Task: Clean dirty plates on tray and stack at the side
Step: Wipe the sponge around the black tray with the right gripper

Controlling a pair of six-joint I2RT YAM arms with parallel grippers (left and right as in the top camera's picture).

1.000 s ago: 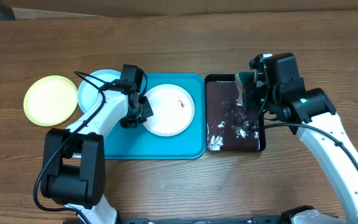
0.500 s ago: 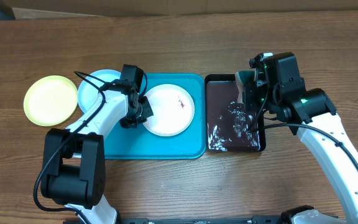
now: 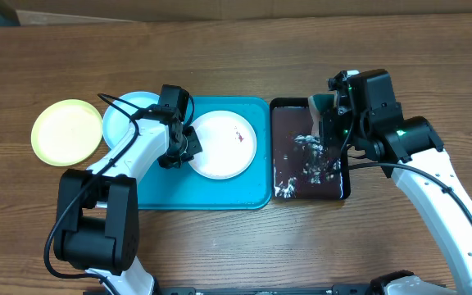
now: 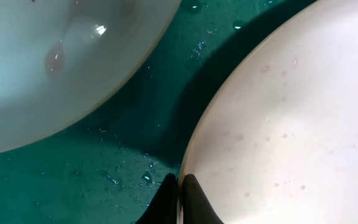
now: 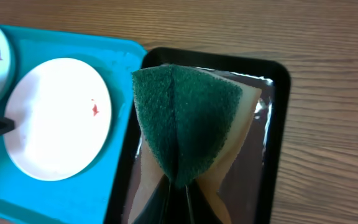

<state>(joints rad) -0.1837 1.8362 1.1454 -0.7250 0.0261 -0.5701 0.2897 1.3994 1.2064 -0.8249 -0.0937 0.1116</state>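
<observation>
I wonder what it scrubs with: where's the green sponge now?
Seen from the right wrist, the green sponge is pinched in the right pincer above the black tray, just right of the teal tray holding the white plate.

The left arm hides part of the light blue plate.

A brown wooden counter carries a glossy black tray with dark liquid and patches of white foam in it. Above its far end is a sponge, pinched together, green side outward, yellowish beneath.
</observation>
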